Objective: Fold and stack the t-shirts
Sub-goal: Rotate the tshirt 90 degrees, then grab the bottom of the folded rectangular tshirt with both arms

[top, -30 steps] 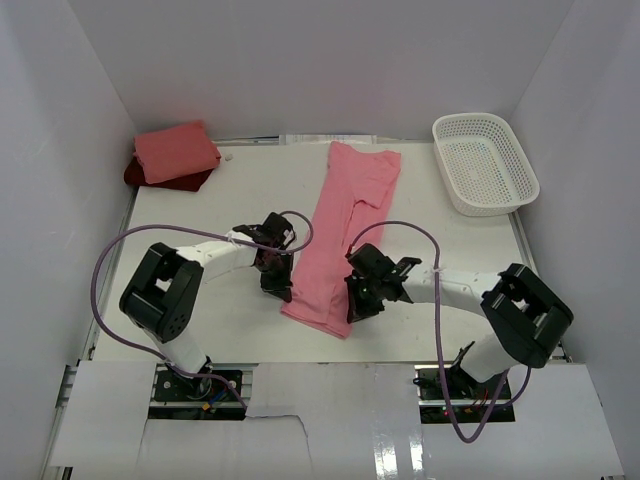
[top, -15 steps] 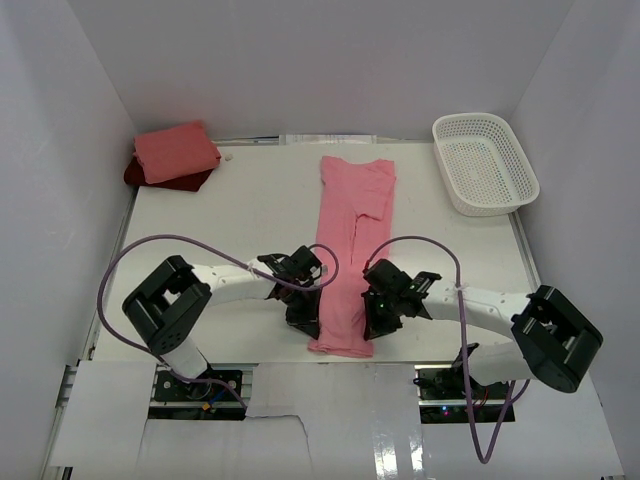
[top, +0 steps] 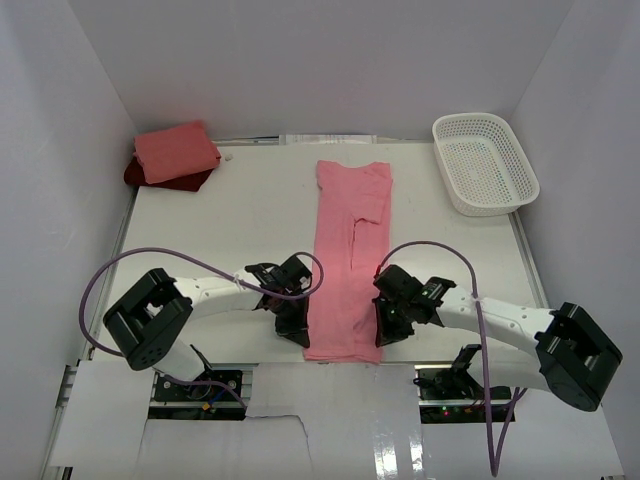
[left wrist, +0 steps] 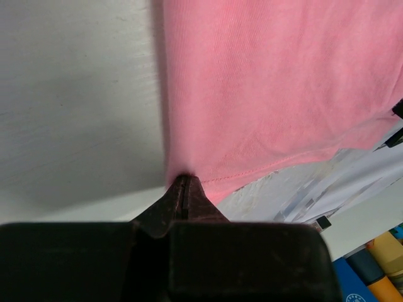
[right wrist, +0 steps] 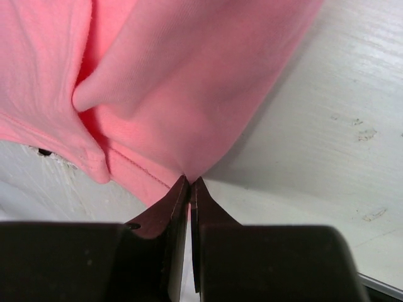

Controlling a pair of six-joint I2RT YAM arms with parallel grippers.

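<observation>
Wrist views: left gripper [left wrist: 182,180], right gripper [right wrist: 189,183] clamped on near hem of rose pink cloth t-shirt [top: 345,250]. Top view only: three shirts; folded salmon pink t-shirt [top: 176,151] atop dark red t-shirt [top: 138,176], far left.

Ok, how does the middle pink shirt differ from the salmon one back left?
The rose pink shirt lies in a long strip, its near corners pinched by the left gripper and right gripper; the salmon shirt is folded small, untouched, atop the dark red shirt. Both are plain pink.
</observation>
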